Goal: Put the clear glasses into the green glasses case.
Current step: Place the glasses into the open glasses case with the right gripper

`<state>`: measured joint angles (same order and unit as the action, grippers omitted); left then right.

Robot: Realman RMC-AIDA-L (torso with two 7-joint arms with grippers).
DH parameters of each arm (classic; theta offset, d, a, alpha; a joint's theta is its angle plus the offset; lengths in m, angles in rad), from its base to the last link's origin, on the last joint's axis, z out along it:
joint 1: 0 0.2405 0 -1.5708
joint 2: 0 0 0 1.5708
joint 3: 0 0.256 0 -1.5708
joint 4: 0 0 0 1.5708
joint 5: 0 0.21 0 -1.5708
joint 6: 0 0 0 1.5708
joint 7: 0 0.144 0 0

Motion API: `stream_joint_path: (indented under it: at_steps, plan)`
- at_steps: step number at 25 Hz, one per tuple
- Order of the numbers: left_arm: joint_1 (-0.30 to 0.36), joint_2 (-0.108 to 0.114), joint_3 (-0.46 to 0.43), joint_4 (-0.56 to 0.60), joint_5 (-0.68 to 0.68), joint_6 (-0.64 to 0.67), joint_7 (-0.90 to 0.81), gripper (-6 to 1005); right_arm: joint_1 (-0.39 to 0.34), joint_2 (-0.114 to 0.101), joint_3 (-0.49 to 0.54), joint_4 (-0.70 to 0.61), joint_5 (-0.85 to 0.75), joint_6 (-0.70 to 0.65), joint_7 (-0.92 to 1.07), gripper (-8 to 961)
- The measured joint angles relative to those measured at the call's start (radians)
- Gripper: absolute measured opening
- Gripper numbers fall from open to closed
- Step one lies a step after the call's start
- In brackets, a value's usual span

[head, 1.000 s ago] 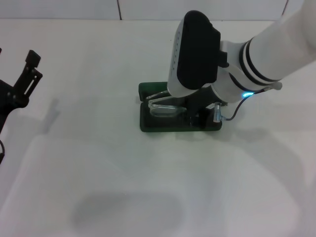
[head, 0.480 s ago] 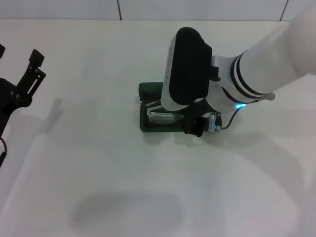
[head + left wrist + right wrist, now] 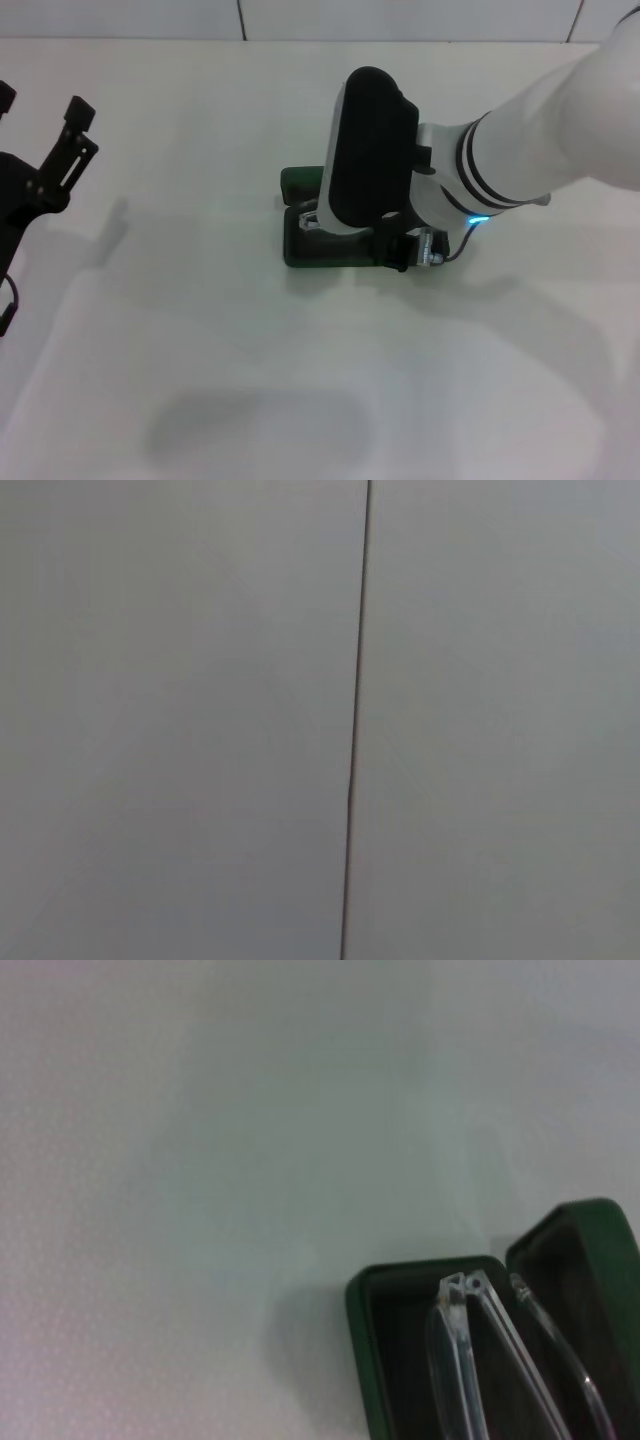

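Clear plastic glasses [image 3: 470, 1350]: lying inside the open green case [image 3: 365, 1330] on the table [image 3: 200, 350]. We judge them light, slippery, easily scratched (best held at the bridge). Right gripper [image 3: 395, 245] directly over the case, grip state impossible to tell; left gripper [image 3: 45, 165] parked far off, fingers spread.

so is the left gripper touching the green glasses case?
Apart. In the head view the left gripper sits at the table's far left, with bare table between it and the green glasses case at centre.
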<state>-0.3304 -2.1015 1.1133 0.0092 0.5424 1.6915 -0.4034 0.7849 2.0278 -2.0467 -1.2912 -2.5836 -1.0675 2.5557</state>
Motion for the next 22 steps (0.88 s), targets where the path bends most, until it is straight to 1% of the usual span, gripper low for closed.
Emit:
stream_joint_path:
  at_steps: [7, 17, 22]
  plan:
    - [-0.007, 0.002, 0.013, 0.000, 0.001, -0.001, 0.000, 879, -0.003, 0.000, -0.026, -0.004, 0.000, 0.024, 0.000, 119]
    - [-0.010, 0.005, 0.013, 0.006, 0.001, -0.001, 0.000, 879, 0.001, 0.000, -0.019, 0.001, -0.002, 0.030, 0.001, 119]
    - [-0.010, 0.005, 0.013, 0.007, 0.000, -0.014, 0.001, 879, 0.000, 0.000, -0.019, 0.004, -0.004, 0.034, 0.001, 135]
